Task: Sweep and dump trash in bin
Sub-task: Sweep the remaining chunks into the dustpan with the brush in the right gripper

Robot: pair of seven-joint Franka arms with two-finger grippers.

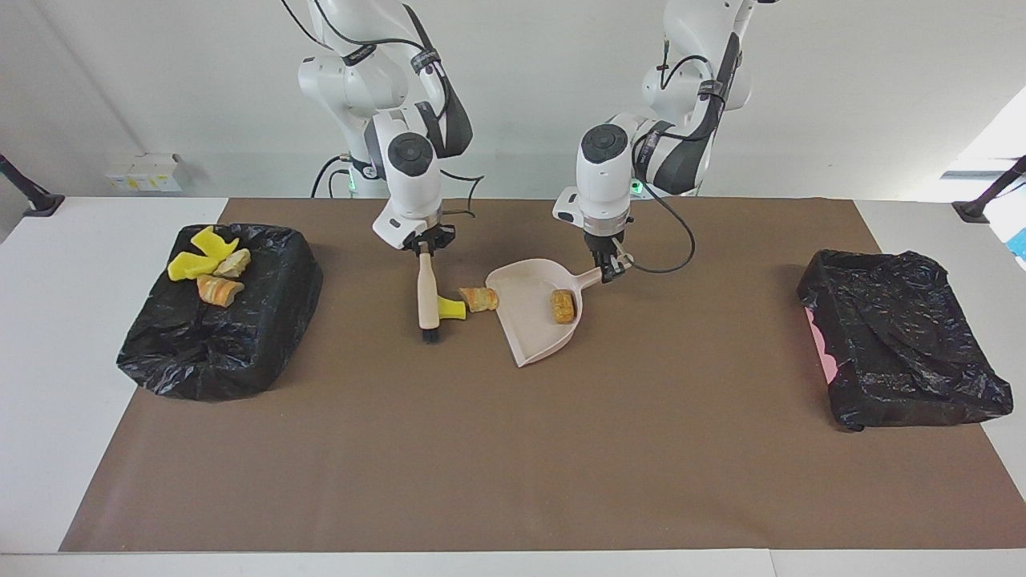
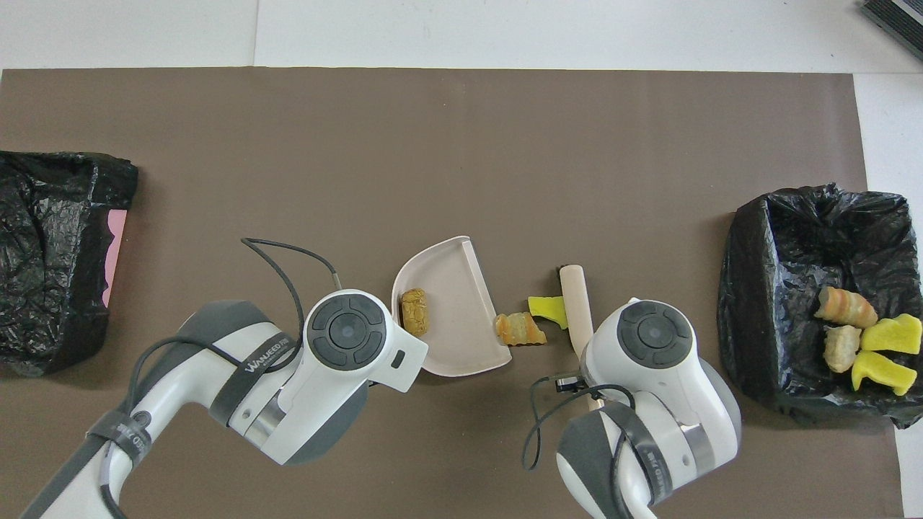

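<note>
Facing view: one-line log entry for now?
right gripper: shut on wooden brush | yellow scrap: against brush | left gripper: shut on beige plastic dustpan

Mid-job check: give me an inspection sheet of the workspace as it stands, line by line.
Surface: brown mat on white table.
Job's things: dustpan holds one bread chunk; another chunk at its mouth, yellow scrap beside it against the brush; four pieces in the bin at the right arm's end.
Clutter: second lined bin at the left arm's end.
Tools: right tool shut on brush; left tool shut on dustpan handle.
Cables: black cable loops by left tool.
Surroundings: white wall; small boxes.
</note>
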